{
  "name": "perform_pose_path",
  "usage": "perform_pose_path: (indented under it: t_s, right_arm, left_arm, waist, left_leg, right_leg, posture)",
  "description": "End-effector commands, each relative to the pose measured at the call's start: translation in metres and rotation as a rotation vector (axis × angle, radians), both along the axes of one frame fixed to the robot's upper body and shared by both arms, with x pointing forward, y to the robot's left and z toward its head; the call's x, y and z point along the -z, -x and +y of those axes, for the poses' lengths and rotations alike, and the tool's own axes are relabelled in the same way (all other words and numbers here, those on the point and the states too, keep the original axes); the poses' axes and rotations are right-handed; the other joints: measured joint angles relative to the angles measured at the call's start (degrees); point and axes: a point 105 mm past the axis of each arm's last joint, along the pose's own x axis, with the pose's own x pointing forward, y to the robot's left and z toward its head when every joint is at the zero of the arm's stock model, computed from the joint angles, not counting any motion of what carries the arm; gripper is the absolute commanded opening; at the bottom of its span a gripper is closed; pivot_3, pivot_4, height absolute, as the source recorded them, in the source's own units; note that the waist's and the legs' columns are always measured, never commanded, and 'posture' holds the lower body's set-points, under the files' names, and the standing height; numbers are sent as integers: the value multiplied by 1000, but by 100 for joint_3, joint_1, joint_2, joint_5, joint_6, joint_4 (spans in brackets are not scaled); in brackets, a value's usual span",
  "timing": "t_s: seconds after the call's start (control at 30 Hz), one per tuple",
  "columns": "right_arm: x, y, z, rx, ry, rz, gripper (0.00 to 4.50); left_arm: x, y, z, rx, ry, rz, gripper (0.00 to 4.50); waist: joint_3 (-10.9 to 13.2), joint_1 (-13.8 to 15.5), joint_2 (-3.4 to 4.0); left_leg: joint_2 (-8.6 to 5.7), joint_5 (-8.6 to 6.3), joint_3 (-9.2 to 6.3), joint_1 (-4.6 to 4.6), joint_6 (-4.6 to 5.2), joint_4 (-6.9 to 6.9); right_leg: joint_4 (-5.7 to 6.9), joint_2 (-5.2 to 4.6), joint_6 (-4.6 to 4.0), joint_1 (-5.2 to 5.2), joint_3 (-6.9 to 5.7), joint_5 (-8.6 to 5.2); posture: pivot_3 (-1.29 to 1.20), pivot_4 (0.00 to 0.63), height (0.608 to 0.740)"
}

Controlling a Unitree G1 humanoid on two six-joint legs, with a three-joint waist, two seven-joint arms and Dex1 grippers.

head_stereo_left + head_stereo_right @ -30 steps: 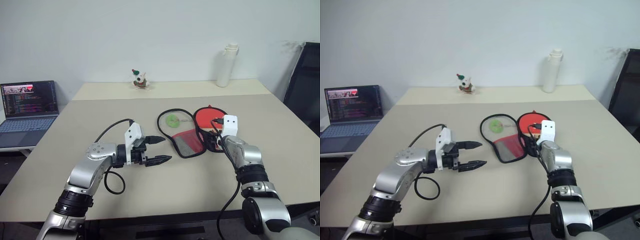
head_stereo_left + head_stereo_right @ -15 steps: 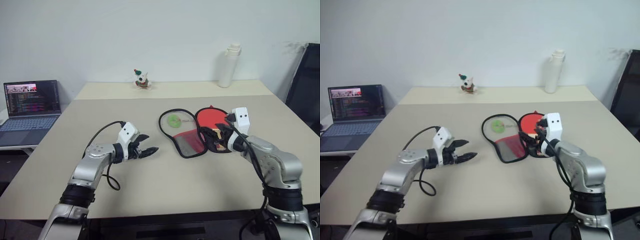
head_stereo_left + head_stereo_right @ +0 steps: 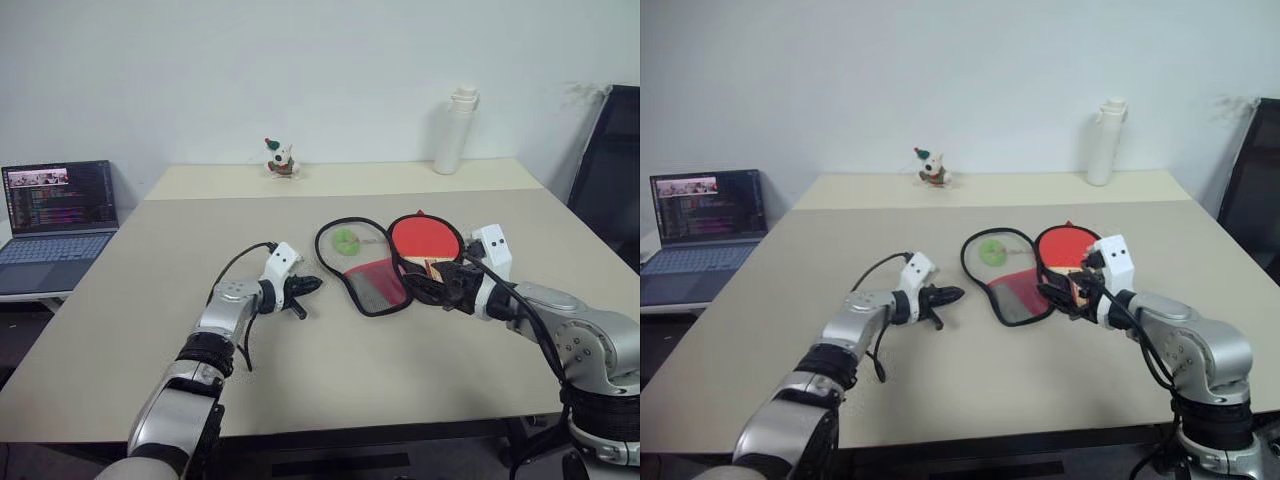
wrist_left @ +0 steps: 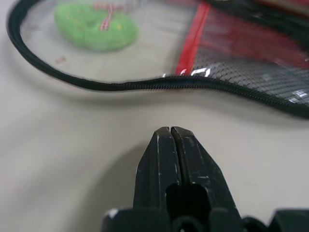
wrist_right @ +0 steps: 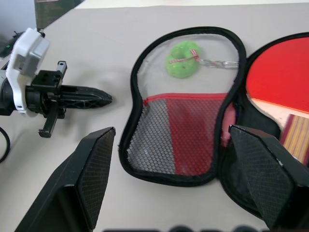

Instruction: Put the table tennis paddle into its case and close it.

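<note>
The case (image 3: 362,272) lies unzipped and spread flat mid-table, its red mesh flap on the left with a small green ring (image 3: 345,240) in it. In the right half rests the table tennis paddle (image 3: 425,238), red face up, its striped wooden handle (image 5: 295,135) pointing toward me. My left gripper (image 3: 312,286) is shut on nothing, low over the table just left of the case's zip edge (image 4: 193,83). My right gripper (image 3: 432,283) hovers open above the case's near end, by the paddle's handle, its fingers (image 5: 91,169) spread wide and empty.
A laptop (image 3: 58,205) stands open on a side desk at far left. A small figurine (image 3: 279,158) and a white bottle (image 3: 452,130) sit at the back of the table. A black chair (image 3: 610,180) is at far right.
My left gripper has moved forward and down toward the case's left edge and has shut. My right gripper has moved up by the paddle's handle and turned leftward, still open.
</note>
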Motion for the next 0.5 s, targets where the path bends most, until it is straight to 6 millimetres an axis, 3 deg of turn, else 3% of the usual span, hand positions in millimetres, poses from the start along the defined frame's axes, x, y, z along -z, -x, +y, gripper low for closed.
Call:
perform_pose_path:
  t_s: [0.03, 0.17, 0.43, 0.5]
  right_arm:
    - [-15, 4, -5, 16, -18, -58, 4121]
    - [-14, 5, -12, 43, -22, -55, 4121]
    - [-16, 10, -26, 113, -10, -67, 4121]
    - [-17, 16, -34, 145, -3, -74, 4121]
  left_arm:
    - [-11, -11, -19, -16, 18, -56, 53]
    - [-20, -15, -46, 15, 46, -81, 53]
    - [-68, -23, -87, 101, 59, -184, 53]
    - [-87, -21, -108, 150, 65, -223, 53]
  waist:
    - [1, 7, -2]
    - [1, 16, -4]
    - [6, 13, -12]
    - [6, 15, -13]
  left_leg:
    - [0, 0, 0, 0, 0, 0]
    - [-1, 0, 3, -4, 0, 2]
    - [-10, 0, 3, -8, 0, 0]
    - [-15, -1, 3, -7, 0, -1]
  right_leg:
    - [0, 0, 9, 0, -1, -5]
    - [-3, -2, 13, 1, -1, -6]
    - [-10, -1, 14, 1, -5, -7]
    - [-10, 0, 15, 1, -4, -7]
  posture:
    - [0, 150, 740]
    - [0, 150, 740]
    - [0, 150, 740]
    - [0, 150, 740]
